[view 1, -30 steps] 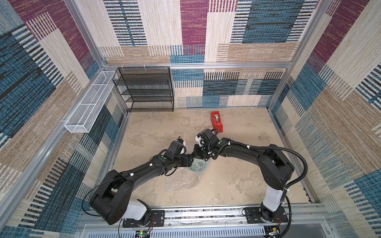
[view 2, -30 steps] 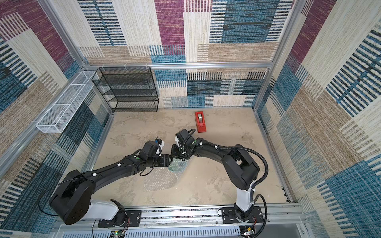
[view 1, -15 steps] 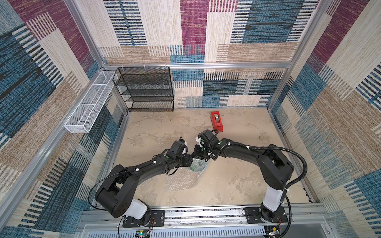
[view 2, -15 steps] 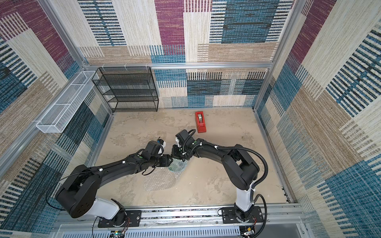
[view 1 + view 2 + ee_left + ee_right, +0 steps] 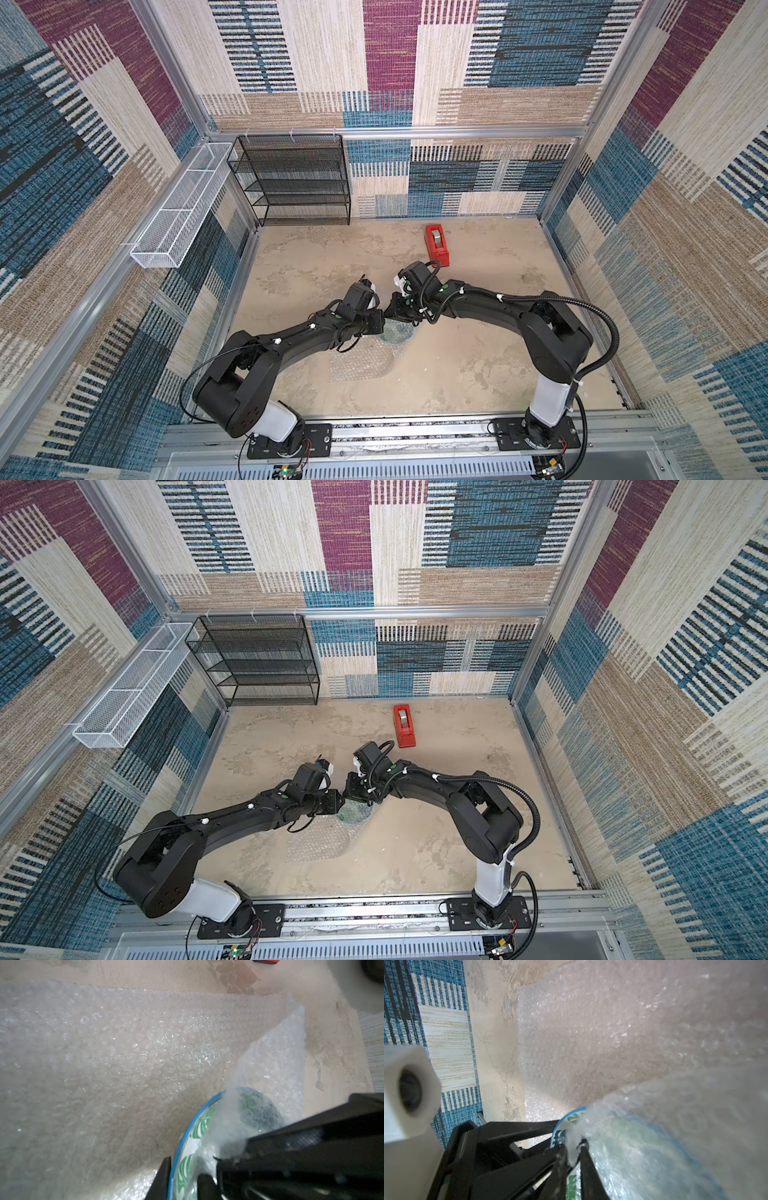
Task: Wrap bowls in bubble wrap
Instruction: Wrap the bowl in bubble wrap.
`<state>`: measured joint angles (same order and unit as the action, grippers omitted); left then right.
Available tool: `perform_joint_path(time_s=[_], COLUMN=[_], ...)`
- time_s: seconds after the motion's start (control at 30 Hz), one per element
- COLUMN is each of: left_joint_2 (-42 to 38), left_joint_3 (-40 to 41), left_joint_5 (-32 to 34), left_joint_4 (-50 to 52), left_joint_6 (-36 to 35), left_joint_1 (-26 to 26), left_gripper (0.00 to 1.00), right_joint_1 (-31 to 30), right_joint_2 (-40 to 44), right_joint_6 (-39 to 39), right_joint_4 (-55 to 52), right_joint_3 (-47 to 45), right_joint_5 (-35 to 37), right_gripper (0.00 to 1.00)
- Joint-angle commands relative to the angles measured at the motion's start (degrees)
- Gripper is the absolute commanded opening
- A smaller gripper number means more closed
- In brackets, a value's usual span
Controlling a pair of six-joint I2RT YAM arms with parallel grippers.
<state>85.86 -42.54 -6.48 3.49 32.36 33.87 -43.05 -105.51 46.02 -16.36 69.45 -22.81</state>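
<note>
The bowl, white with green leaves and a blue rim, sits mid-table on the far end of the bubble wrap. A flap of the wrap is folded over the bowl. My left gripper straddles the bowl's rim, one finger outside against the blue edge and one inside, still closing on it. My right gripper meets it from the other side. Its jaws stand slightly apart, open, with the flap's bunched edge still between them. In both top views the two grippers nearly touch above the bowl.
A red tape dispenser lies behind the right arm. A black mesh shelf stands at the back left wall. A white wire basket hangs on the left wall. The wrap's flat part stretches toward the front rail.
My left gripper has narrowed its jaws around the bowl's rim. My right gripper's jaws, pinched tight before, have parted a little. Both arms have hardly shifted.
</note>
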Motion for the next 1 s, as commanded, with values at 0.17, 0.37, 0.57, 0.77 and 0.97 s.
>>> perform_joint_path(time_s=[0.17, 0.37, 0.57, 0.77, 0.97], left_joint_2=[0.40, 1.57, 0.90, 0.42, 1.02], left_joint_3=[-0.34, -0.88, -0.83, -0.87, -1.21], left_joint_5=[1.73, 1.82, 2.52, 2.99, 2.96], left_joint_4=[0.14, 0.29, 1.04, 1.61, 1.94], left_joint_6=[0.77, 0.41, 0.42, 0.37, 0.12], left_joint_1=[-0.03, -0.04, -0.04, -0.03, -0.05], left_gripper=[0.25, 0.24, 0.22, 0.19, 0.15], right_joint_1=[-0.02, 0.00, 0.33, 3.78, 9.83], right_joint_2=[1.41, 3.05, 6.68, 12.10, 18.87], right_joint_6=[-0.32, 0.19, 0.48, 1.35, 0.65], right_joint_4=[-0.48, -1.22, -3.39, -4.38, -3.83], right_joint_3=[0.33, -0.22, -1.16, -5.72, -12.18], right_joint_5=[0.89, 2.47, 6.26, 9.49, 10.49], right_gripper=[0.35, 0.53, 0.55, 0.54, 0.54])
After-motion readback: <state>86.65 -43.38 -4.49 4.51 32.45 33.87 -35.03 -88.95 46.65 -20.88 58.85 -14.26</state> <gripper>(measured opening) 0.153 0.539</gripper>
